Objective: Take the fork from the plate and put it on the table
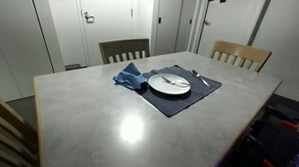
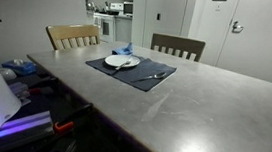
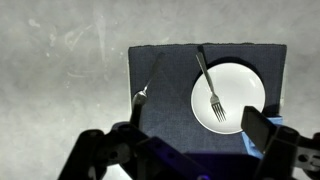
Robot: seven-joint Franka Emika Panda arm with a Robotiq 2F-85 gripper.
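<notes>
Status: nothing done yet. Fork [image 3: 209, 82] lies on the plate [image 3: 245, 85], tines near the plate's middle, handle running out past the rim and over the mat [image 3: 170, 115] under the plate.

Gripper [image 3: 182, 145] hangs well above the plate in the wrist view; fingers spread wide, nothing between them, touching nothing.

Second utensil [image 3: 148, 82] lies on the mat beside the plate, apart from it (spoon, I think; too small to be sure); not the target. Blue napkin [image 1: 130, 77] sits just beside the plate, on the side away from the second utensil; can't tell whether it touches the rim.

Left to do, as I read it: everything.
- Come down over the plate.
- Turn the jaws across the fork's handle.
- Pinch it; the stretch beyond the rim looks like the easiest bite.
- Lift clear of the plate.
- Carry it past the mat's edge and set it on bare table [image 3: 60, 70].
- Let go.

Likely risks: thin flat metal on a smooth plate may skid instead of being caught; a low approach could nudge or drag the plate; plenty of bare table beyond the plate, so placement should be easy.
</notes>
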